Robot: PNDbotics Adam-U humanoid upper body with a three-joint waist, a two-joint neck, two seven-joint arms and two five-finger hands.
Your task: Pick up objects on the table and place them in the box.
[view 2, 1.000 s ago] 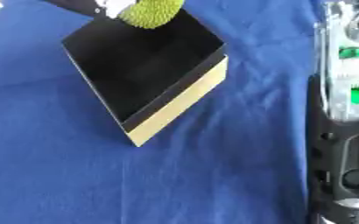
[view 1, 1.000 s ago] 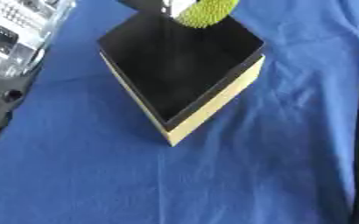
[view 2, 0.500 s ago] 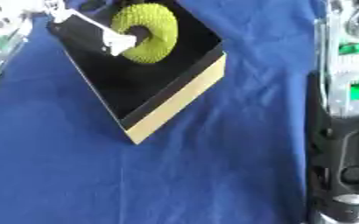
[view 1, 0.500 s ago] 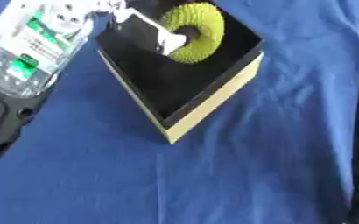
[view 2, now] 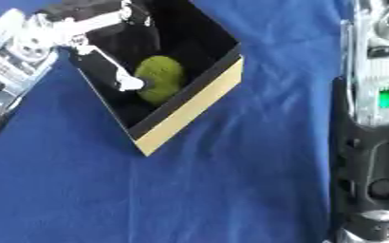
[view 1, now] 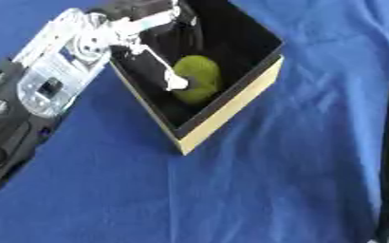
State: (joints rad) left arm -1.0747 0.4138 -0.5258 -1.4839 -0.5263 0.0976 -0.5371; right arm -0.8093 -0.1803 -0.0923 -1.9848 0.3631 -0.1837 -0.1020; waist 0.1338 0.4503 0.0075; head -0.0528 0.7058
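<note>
Because our job is to put things into the box (view 1: 231,111), we have our left hand (view 1: 152,28) reaching down inside it with the green thing (view 1: 198,78). The green thing is round and yellow-green, and it sits low in the box, near the bottom, close to the tan front wall. We think it is there because this is the drop-off spot, so the thing is just about placed.

Our left arm (view 1: 52,76) comes in from the left side and slants up over the left corner of the box. The hand bends down past the rim into the dark inside. One thin white finger (view 1: 166,78) sticks out and its tip touches the left side of the green thing. We cannot tell if the other fingers are curled round it or let go, since the dark box hides them.

Our right arm (view 2: 372,133) lies along the right edge, well apart from the box, and its hand does not show.

The box stands cornerwise on the blue cloth (view 1: 273,190), with one corner pointing at us. We guess the next move is to let go and lift the hand straight up, so it does not bump the rim.
</note>
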